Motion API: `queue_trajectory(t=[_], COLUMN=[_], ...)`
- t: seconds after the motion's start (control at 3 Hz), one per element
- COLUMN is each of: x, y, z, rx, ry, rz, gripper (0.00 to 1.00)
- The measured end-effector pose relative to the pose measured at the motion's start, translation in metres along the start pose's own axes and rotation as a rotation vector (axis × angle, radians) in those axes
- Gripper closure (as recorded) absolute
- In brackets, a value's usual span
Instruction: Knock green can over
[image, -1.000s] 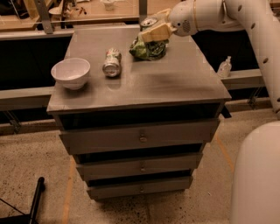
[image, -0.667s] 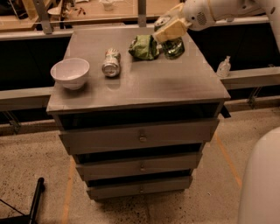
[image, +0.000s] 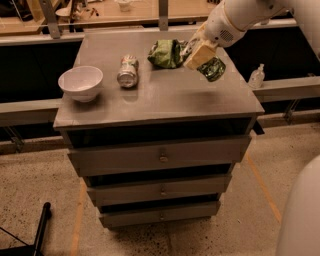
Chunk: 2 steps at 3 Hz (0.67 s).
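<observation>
**Q:** Where is the gripper (image: 200, 54)?

**A:** In the upper right of the frame, over the right rear part of the desk (image: 165, 102). It sits at the end of a white arm (image: 235, 20) that reaches in from the top right corner. It is closed.

**Q:** And the green can (image: 213, 69)?

**A:** It is tilted well off upright, against the gripper's lower right side and near the desk's right edge. Whether it rests on the desktop is unclear.

**Q:** What else is pictured?

**A:** A green bag (image: 166, 53) lies just left of the gripper. 1 silver can (image: 128, 71) lies on its side left of center, and a white bowl (image: 80, 82) sits at far left. 3 drawers (image: 160, 157) face the camera below.
</observation>
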<state>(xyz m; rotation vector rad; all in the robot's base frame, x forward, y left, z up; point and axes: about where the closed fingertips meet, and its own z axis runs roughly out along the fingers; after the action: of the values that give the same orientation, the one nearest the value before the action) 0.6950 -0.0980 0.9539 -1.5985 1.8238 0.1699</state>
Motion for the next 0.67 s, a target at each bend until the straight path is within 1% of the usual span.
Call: queue_trajectory(t=[0.33, 0.67], x=[-0.012, -0.022], y=[0.0, 0.009], z=[0.019, 0.063], rx=[-0.045, -0.146], ry=[0.043, 0.167], rz=[-0.037, -0.098], gripper=[1.0, 1.0])
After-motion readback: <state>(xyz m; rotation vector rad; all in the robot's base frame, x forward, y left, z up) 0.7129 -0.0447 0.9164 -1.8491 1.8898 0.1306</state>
